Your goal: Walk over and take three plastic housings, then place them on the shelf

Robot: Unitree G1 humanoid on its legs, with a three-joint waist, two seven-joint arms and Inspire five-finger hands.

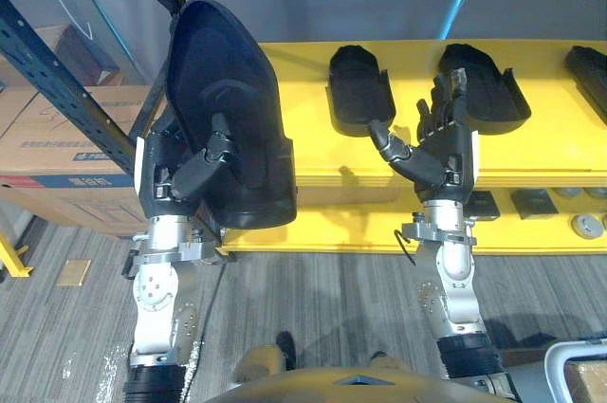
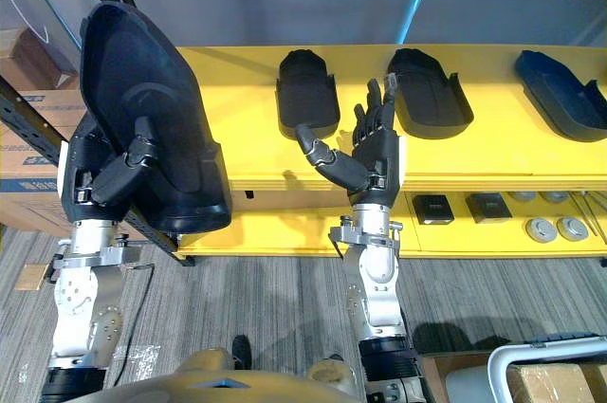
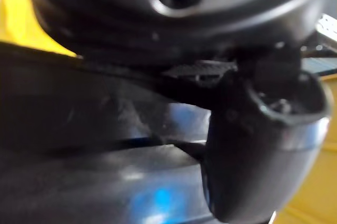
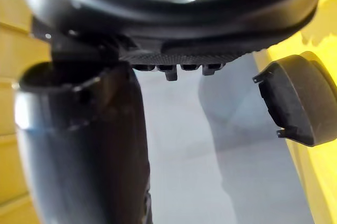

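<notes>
Left robot hand (image 1: pixel 190 175) grips a big black plastic housing (image 1: pixel 223 81), thumb hooked inside it, holding it upright just in front of the yellow shelf (image 1: pixel 408 60). Right robot hand (image 1: pixel 446 149) is raised, fingers spread wide, empty. On the shelf lie three more housings, side by side, apart.

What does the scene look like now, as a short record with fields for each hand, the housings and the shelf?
left hand: thumb pressed into a large black housing, held upright
right hand: raised, fingers straight, holding nothing
yellow shelf: three dark housings on its top level, one, a second, a third at the right end
lower level: small square and round parts
</notes>
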